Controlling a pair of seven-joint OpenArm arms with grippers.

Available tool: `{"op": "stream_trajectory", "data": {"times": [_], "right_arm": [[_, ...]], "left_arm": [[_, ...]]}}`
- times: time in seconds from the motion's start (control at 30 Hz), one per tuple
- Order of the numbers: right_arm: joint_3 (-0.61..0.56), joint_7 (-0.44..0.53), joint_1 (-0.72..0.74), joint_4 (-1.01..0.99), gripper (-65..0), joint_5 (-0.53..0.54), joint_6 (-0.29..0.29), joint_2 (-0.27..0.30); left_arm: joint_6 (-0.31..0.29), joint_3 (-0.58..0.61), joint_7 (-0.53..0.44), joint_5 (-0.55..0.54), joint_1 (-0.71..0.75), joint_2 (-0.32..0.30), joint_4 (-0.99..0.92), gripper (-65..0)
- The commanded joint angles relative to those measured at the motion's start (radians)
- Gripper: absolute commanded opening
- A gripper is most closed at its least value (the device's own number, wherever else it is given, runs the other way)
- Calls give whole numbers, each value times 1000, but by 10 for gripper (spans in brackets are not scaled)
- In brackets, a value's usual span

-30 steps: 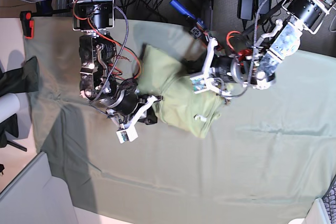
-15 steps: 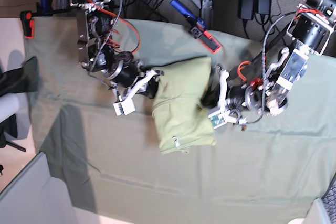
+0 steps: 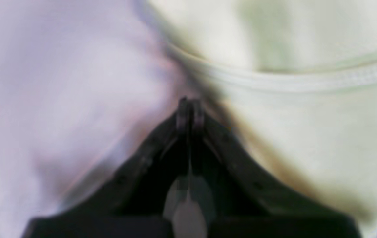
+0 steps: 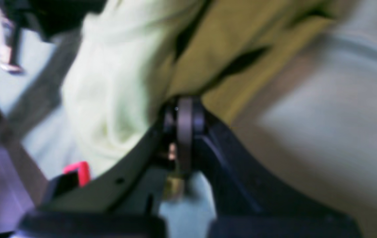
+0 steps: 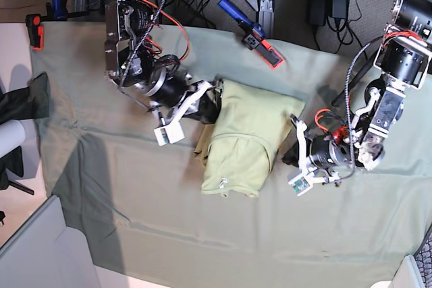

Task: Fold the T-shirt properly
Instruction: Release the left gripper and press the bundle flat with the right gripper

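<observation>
Fabric first: the T-shirt (image 5: 244, 136) lies near table centre as a compact folded bundle on the grey-green table cloth (image 5: 202, 234), wider end toward 1 o'clock, narrower end toward 7 o'clock, where a small white neck label (image 5: 223, 181) shows at the lower edge. One layer pokes out along the 9 o'clock side, so the stack is not quite square.

Right gripper (image 5: 212, 99) sits at the bundle's 10 o'clock corner. Its wrist view shows jaws pressed together with lime cloth crowding the tips on both sides; whether any thread is pinched cannot be told through the blur. Likely reason for the position: it is at the corner where a fold edge would be carried or tucked.

Left gripper (image 5: 291, 155) rests just off the bundle's 3 o'clock edge, apart from it in the base view. Its wrist view shows jaws closed, nothing visible between them, tips aimed at a ribbed hem of the shirt where it meets the table cloth. Judged as standing clear.

Beyond the cloth at 12 o'clock, a blue-and-red clamp (image 5: 253, 32) lies on the table edge, uninvolved. Folding appears nearly complete; squaring the stray 9 o'clock layer looks like the remaining work.
</observation>
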Motion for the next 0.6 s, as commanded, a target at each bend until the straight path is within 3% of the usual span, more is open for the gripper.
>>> {"op": "stream_trajectory", "data": {"times": [0.0,0.17,0.33,0.57], "right_arm": [[26,13,13,20,-650,13,30,6],[124,11,14,27,-650,113,31,8],[160,11,65,99,-650,233,33,6],[120,-19,203,95,-650,221,36,-71]], "left_arm": [[-26,-31,-4,-37,-21,-2,40,-650],[-61,-147,76,-156,16,-2,145,-650],[-84,-246,83,-213,60,-24,192,-650],[-84,-377,107,-325,125,-96,192,-650]]}}
